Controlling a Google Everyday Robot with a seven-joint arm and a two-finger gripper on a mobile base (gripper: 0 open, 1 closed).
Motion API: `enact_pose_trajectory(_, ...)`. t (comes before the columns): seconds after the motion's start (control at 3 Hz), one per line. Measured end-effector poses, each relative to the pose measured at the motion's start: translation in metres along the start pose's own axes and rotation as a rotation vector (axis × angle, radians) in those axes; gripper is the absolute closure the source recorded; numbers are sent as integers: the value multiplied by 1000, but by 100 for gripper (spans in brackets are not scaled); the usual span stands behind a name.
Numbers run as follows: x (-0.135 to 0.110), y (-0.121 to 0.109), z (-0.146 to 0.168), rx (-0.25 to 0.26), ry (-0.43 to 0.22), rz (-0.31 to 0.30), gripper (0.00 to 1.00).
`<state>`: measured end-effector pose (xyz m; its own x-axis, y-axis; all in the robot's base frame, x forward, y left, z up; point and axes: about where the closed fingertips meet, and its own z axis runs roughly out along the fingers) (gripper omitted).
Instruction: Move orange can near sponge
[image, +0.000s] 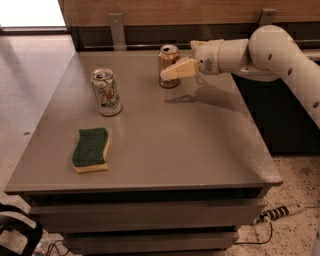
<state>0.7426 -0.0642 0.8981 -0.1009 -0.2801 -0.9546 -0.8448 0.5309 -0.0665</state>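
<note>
The orange can (168, 60) stands upright at the far middle of the grey table (200, 150). My gripper (171, 73) reaches in from the right on a white arm and sits against the can's right front side, overlapping its lower part. The sponge (90, 149), dark green on top over a yellow base, lies flat near the table's front left, far from the can and the gripper.
A white can with green and red markings (106, 92) stands upright left of the middle, between the orange can and the sponge. A wooden wall panel with metal brackets (117, 30) runs behind the table. A power strip (277, 212) lies on the floor at the right.
</note>
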Motion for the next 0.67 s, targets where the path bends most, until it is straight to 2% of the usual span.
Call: enact_pose_trajectory(0.67, 10, -14, 32, -12, -138, 67, 0)
